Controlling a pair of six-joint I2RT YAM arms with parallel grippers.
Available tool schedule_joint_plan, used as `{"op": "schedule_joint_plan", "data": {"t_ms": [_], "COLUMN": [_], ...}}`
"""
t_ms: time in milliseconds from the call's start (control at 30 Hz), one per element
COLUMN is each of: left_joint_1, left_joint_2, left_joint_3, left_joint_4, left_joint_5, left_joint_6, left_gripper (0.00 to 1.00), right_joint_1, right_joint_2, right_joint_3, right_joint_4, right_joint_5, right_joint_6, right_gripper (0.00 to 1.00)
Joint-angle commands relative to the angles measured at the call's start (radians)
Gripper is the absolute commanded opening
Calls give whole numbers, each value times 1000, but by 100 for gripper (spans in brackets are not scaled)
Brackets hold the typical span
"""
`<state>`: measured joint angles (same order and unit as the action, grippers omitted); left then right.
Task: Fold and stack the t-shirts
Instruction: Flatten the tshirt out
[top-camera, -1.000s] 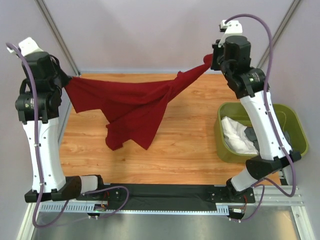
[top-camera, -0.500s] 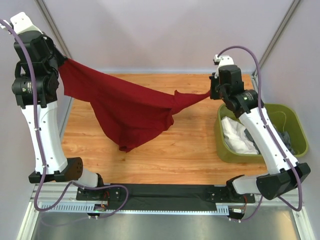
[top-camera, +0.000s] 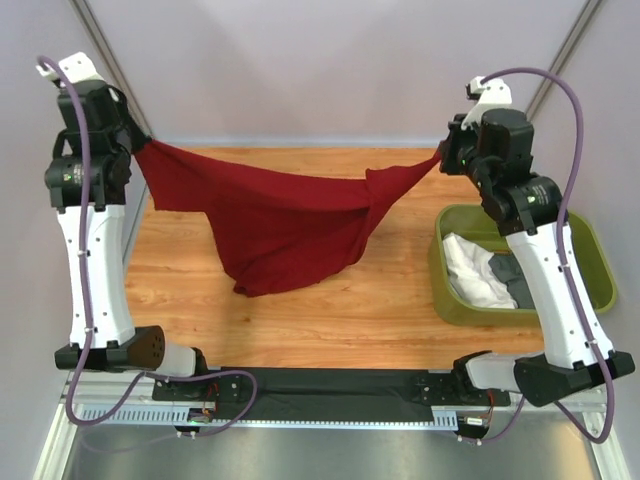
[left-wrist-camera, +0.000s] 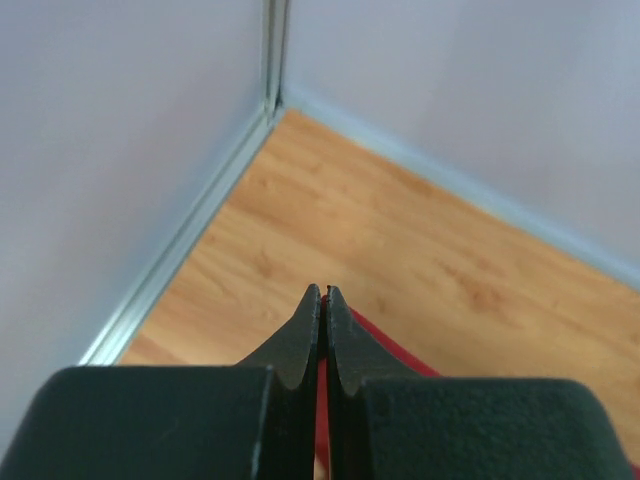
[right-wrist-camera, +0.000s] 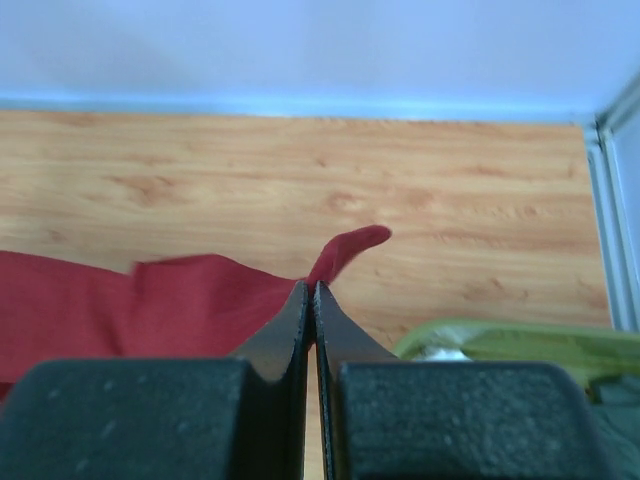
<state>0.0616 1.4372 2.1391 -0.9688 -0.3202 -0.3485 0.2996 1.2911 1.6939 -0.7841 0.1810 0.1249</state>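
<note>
Up high, left end effector (top-camera: 138, 150) and right end effector (top-camera: 440, 160) stretch red t-shirt (top-camera: 280, 215)

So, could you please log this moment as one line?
left gripper: shut on red t-shirt | right gripper: shut on same | shirt: stretched between grippers, middle sagging | tub: white t-shirt, grey t-shirt inside

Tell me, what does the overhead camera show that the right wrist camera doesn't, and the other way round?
Only the top view shows the whole dark red t-shirt sagging between the left gripper and right gripper, plus the white t-shirt and dark grey t-shirt inside the green tub. Only the right wrist view shows its fingers shut tight on the cloth, a red tip poking up past them. Both show the dark red t-shirt, the wooden table and the green tub.
</note>
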Motion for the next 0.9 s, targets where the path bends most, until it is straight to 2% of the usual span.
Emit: {"op": "schedule_joint_plan", "data": {"t_ms": [0, 100, 267, 367, 467, 533, 567, 600, 633, 700, 833, 867], "left_joint_1": [7, 7, -8, -58, -149, -169, -181, -187, -190, -203, -245, -268], "left_joint_2": [-11, 12, 71, 143, 309, 379, 408, 455, 468, 474, 320, 268], "left_joint_3": [-237, -350, -395, -377, -285, -246, -220, -213, -211, -220, -365, -480], "left_joint_4": [7, 56, 122, 166, 162, 128, 119, 105, 101, 79, 70, 84], "left_joint_5": [102, 116, 219, 214, 208, 220, 231, 253, 265, 274, 283, 293], "left_joint_6": [-32, -40, -58, -44, -43, -56, -61, -67, -73, -81, -136, -147], "left_gripper": [0, 0, 0, 0, 1, 7, 15, 43, 56, 74, 79, 81], "right_joint_1": [-7, -4, -7, -2, -1, -1, -1, -2, -1, -2, -1, -1], "right_joint_2": [17, 27, 54, 69, 71, 74, 79, 86, 103, 122, 175, 186], "right_joint_3": [160, 226, 277, 248, 184, 158, 147, 147, 148, 155, 156, 159], "right_joint_4": [80, 140, 178, 146, 140, 134, 126, 115, 93, 69, 23, 16], "right_joint_5": [-87, -139, -149, -166, -198, -183, -183, -125, -111, -81, -26, -3], "right_joint_6": [-28, -64, -62, -38, -1, 10, 12, 16, 16, 16, 25, 31], "right_gripper": [0, 0, 0, 0, 0, 0, 0, 0, 0, 0, 0, 0]}}
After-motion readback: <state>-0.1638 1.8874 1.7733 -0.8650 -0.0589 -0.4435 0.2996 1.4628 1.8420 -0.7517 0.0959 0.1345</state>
